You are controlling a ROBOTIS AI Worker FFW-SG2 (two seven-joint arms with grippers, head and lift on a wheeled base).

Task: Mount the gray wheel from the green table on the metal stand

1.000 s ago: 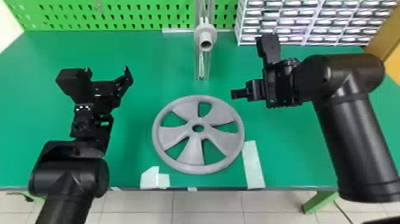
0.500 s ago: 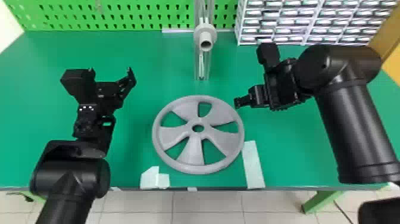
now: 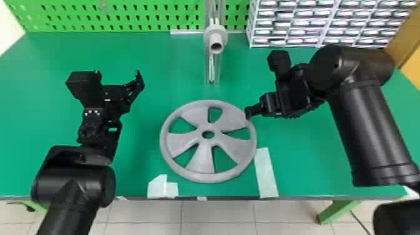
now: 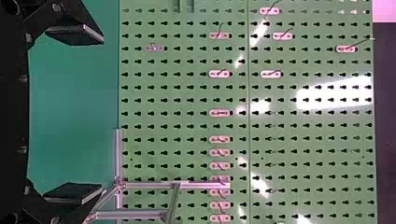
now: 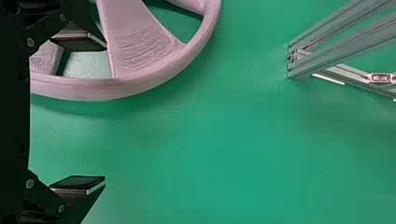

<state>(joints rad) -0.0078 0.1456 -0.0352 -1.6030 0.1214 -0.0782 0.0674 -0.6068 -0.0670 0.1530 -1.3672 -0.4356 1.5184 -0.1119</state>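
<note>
OK, gray wheel (image 3: pixel 200 159) lies flat on the green table (image 3: pixel 175 72) before the metal stand (image 3: pixel 212 73). Right gripper (image 5: pixel 105 113) gapes empty at the wheel's edge, presumably for a rim grip; left gripper (image 4: pixel 102 115) wide, empty, likely for support.

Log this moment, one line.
wheel flat on table | right pincer open near wheel's right rim | left pincer open, empty | stand without wheel

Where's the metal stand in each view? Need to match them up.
Head view: top middle, metal stand in front of the green pegboard, beyond the gray wheel.
Left wrist view: against the pegboard, past one finger of the left gripper.
Right wrist view: beyond the wheel's rim, well past the right gripper.
Shared landmark: green table.
</note>
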